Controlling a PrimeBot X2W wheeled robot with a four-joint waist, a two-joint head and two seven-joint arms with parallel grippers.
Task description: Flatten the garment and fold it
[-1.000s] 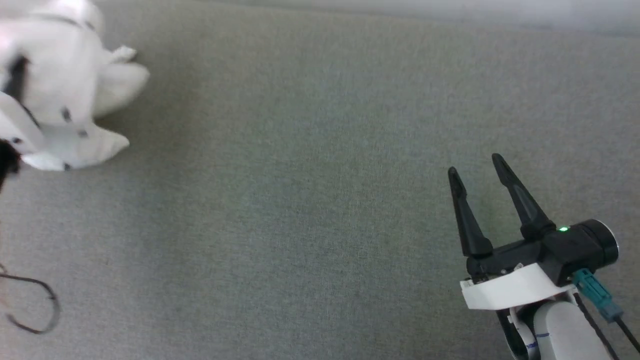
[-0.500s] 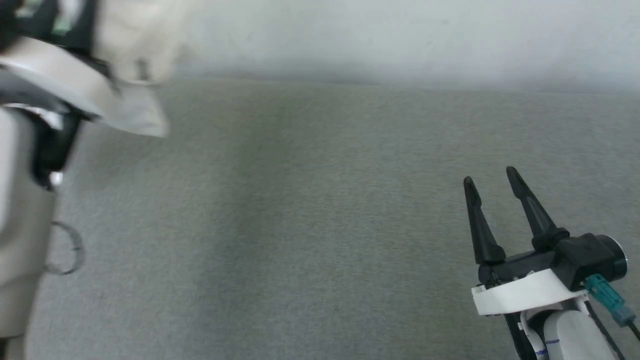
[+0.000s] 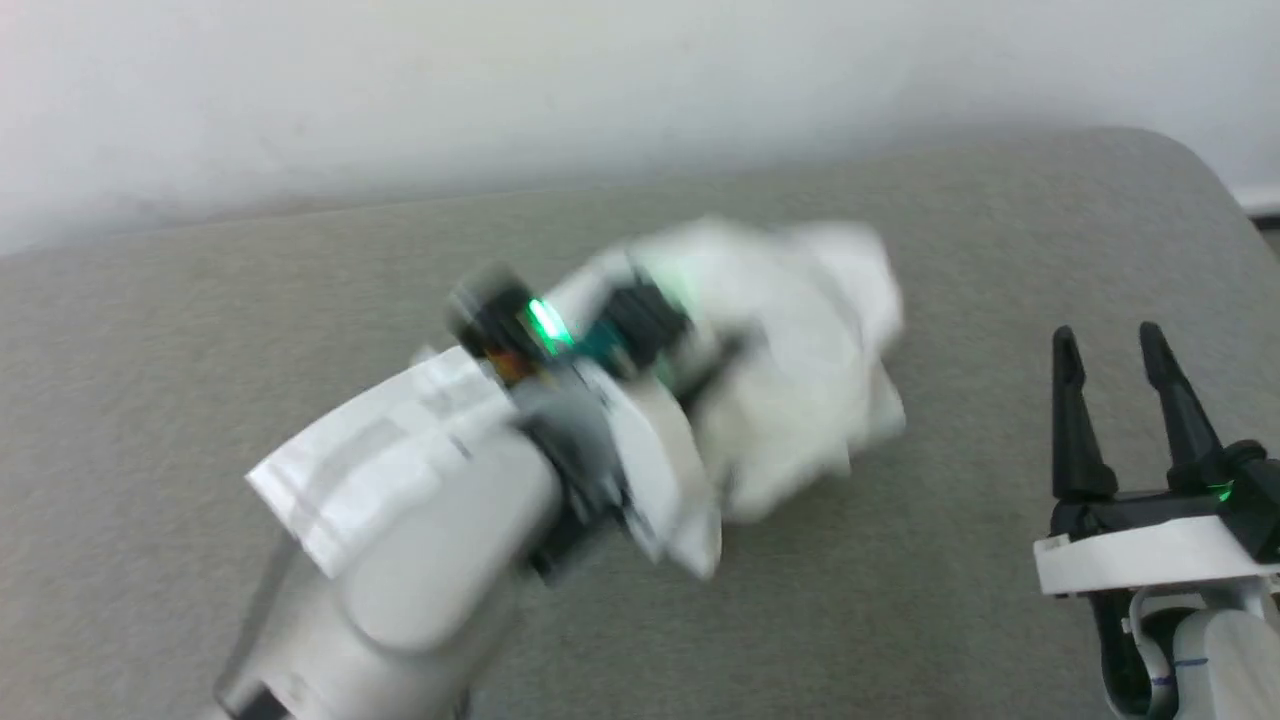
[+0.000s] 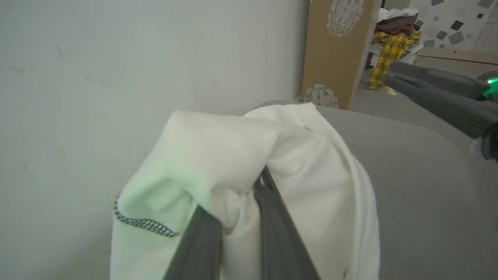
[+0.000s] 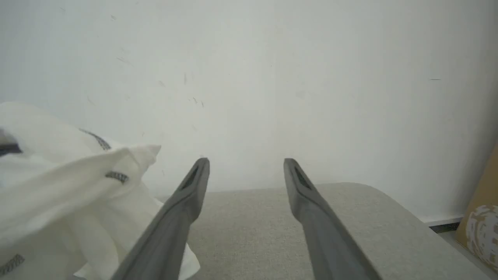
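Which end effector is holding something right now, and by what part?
The left end effector is shut on the garment, pinching a bunched fold; which part of the shirt cannot be told. The right end effector is open and empty.

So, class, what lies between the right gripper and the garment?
Just bare grey surface. The head view shows that stretch between the right gripper and the garment, with nothing on it.

grey tabletop; white wall behind; brown cardboard panel, yellow plaid cloth beyond.
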